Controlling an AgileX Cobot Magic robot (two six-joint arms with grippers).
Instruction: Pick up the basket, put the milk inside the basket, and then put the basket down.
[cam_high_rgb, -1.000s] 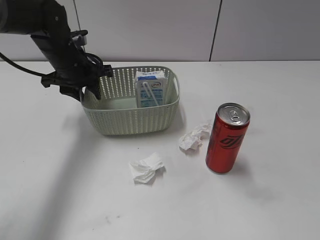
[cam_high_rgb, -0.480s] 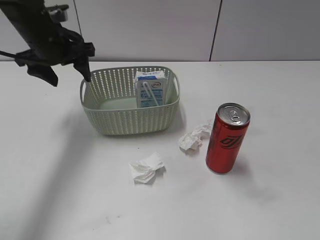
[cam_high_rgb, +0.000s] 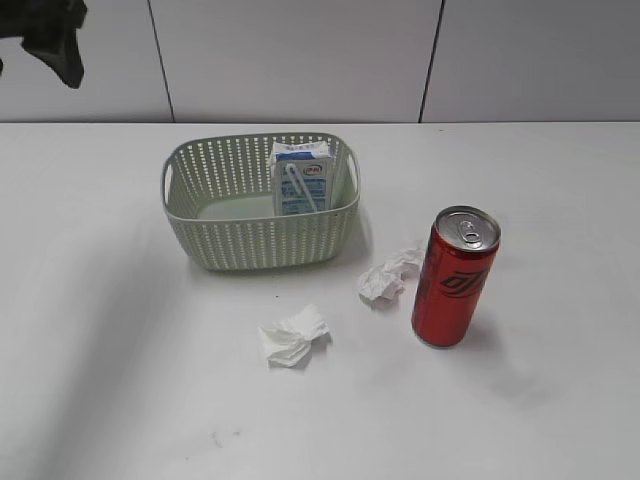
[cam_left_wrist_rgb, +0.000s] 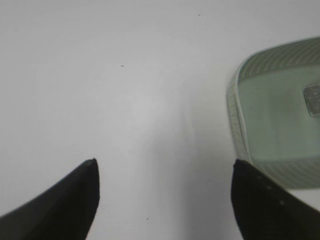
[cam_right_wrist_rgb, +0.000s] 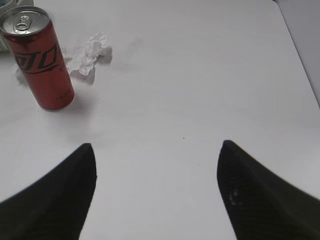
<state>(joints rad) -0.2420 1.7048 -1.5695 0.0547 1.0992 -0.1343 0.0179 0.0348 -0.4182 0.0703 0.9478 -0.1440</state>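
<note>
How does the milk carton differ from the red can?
The milk is a white and blue box-shaped carton with a straw on its front; the can is a red cylinder with a silver top. The milk stands inside the basket, while the can stands on the bare table beside a crumpled tissue. Both stand upright, and no gripper touches either.

White table (cam_high_rgb: 560, 420), lightly scuffed. Basket (cam_high_rgb: 262, 240) stands toward the far edge, left of centre. Red can (cam_high_rgb: 455, 277) upright nearer the right edge. Two crumpled tissues: one (cam_high_rgb: 387, 275) just beside the can, one (cam_high_rgb: 293, 337) nearer the front edge.
</note>
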